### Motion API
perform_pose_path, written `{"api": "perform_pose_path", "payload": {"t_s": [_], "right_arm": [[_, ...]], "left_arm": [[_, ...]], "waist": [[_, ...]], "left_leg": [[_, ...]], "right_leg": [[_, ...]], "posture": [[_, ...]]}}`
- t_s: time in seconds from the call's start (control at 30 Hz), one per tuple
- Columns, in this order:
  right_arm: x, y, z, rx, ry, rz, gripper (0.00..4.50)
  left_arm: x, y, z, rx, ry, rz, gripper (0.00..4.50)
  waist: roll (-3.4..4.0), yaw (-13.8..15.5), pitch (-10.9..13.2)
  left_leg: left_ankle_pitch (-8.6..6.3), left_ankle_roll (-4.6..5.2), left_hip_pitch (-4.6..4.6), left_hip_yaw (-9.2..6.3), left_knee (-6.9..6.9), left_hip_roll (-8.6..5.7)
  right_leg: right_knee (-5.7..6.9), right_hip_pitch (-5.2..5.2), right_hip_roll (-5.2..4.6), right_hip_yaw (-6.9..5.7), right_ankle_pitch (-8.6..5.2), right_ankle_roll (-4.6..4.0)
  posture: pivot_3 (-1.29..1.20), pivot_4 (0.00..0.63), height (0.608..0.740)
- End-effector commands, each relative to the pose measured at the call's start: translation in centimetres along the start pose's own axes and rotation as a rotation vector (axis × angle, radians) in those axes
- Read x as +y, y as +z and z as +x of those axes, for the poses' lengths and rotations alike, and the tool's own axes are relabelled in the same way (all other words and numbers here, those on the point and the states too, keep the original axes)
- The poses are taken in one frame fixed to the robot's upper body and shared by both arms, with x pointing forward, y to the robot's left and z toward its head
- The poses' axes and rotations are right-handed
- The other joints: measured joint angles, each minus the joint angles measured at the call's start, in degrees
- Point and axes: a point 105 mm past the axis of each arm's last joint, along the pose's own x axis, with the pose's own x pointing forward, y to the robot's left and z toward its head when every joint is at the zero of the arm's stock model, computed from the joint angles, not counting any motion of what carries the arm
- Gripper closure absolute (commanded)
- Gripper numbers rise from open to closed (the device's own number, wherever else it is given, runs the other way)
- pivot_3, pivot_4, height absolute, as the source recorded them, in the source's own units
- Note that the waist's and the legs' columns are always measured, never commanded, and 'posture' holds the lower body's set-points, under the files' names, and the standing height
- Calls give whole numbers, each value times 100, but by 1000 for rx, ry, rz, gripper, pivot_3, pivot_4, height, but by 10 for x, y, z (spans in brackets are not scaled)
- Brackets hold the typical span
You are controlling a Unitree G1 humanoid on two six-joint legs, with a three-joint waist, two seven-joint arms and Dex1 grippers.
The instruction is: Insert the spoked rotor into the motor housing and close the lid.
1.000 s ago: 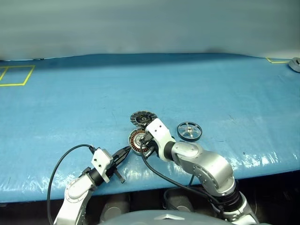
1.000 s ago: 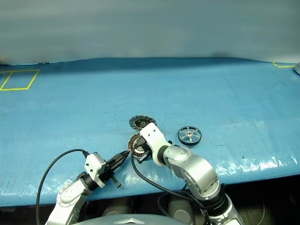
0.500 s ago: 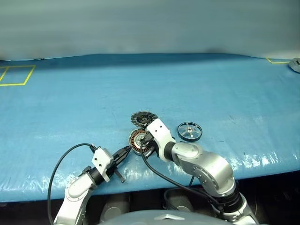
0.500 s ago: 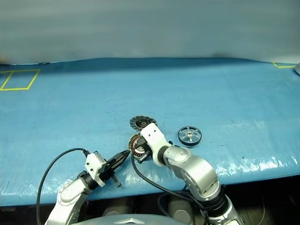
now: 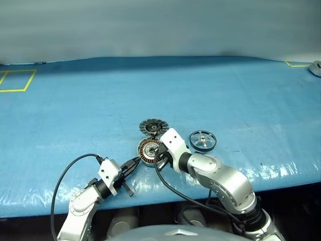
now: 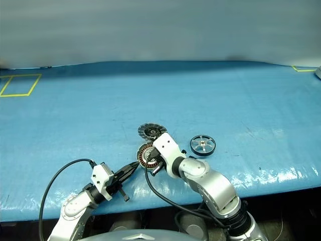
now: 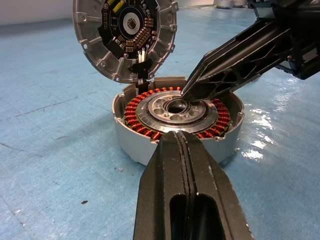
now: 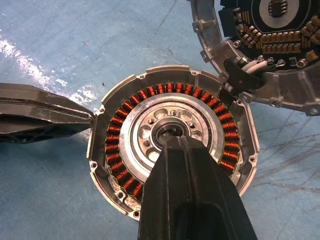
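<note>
Spoked rotor (image 5: 202,140) is lying on the bench just right of the motor housing (image 5: 149,150), nearer my right claw (image 8: 172,145), which I'm resting closed and empty on the housing's hub.

We see silver arms with white wrist blocks, black tapered fingers (image 7: 187,200), and looping black cables.

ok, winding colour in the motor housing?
Copper-orange, a full ring in the motor housing; clearest in the right wrist view.
</note>
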Motion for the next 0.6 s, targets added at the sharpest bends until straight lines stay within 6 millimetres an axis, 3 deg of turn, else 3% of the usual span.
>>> {"api": "perform_pose_path", "payload": {"t_s": [0.03, 0.6], "right_arm": [[1, 12, -6, -63, 7, -21, 4493], [6, 10, 5, -41, 20, -16, 4493]], "left_arm": [[-2, -1, -1, -2, -12, -1, 4500], [-2, -3, -2, 0, -3, -4, 4500]], "waist": [[0, 3, 0], [0, 7, -1]], "left_leg": [[0, 0, -5, 0, 0, 0], [0, 0, -19, -2, 4, -1]], "right_leg": [[0, -4, 0, 0, 0, 0], [-1, -15, -1, -2, 1, 0]], "posture": [[0, 150, 740], [0, 150, 740]]}}
